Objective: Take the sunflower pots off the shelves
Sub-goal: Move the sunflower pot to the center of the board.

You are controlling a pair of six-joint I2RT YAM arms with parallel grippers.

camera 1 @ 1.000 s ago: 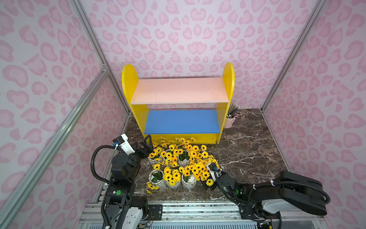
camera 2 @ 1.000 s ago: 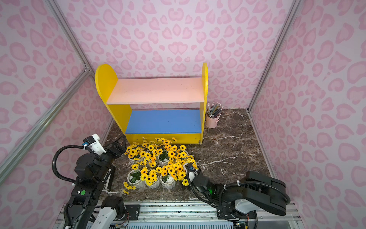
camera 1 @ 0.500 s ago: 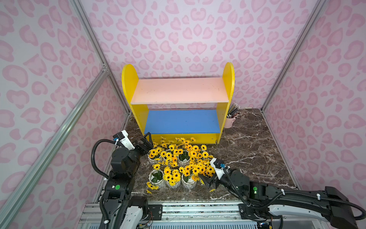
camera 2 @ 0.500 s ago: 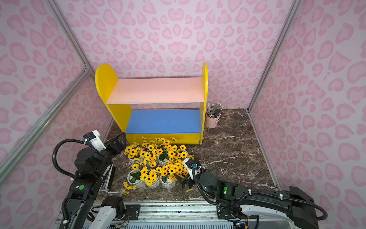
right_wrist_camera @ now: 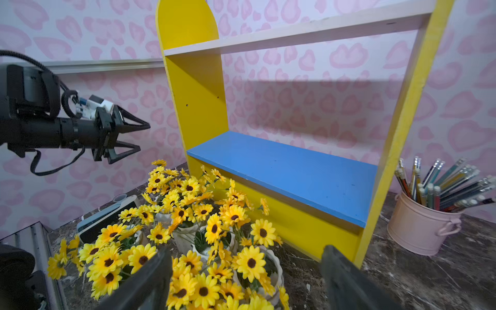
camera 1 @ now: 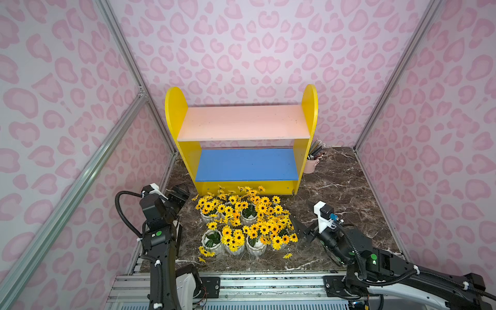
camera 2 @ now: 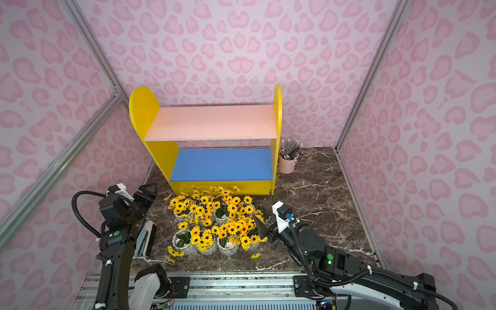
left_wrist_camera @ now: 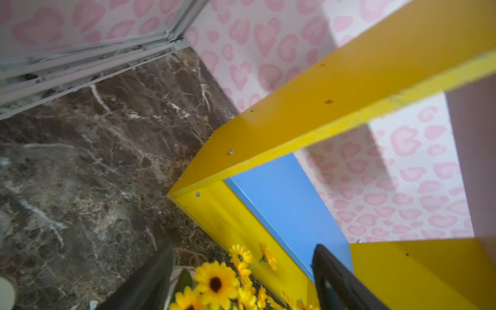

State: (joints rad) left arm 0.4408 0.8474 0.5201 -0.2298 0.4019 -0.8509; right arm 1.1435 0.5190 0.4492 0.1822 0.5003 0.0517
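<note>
Yellow flowers top the sunflower pots [camera 1: 243,222], which stand bunched together on the dark marble table [camera 1: 338,188]. They are right in front of the shelves [camera 1: 175,112], close to the yellow bottom edge. They are small white pots with ribs, and the flowers cover them so much that I cannot count them. The shelves stand at the back, with a pink upper board [camera 1: 241,122] and a blue lower board [camera 1: 247,163]. A pink cup of pencils [camera 1: 311,166] stands just beside the shelves, on my right side. My left tool [camera 1: 179,193] is up in the air at the left side of the bunch, near the bottom corner of the shelves. Its two fingers are wide apart and they hold nothing. My right tool [camera 1: 301,230] is up in the air at the right side of the bunch, with its tips by the outer flowers. I cannot tell if the tips touch the petals. Its fingers are wide apart too, and it has hold of nothing. One loose yellow flower [camera 1: 287,255] lies on the table near the front, a little apart from the pots. A flat grey and white thing [camera 2: 146,237] lies on the table beside my left arm.
</note>
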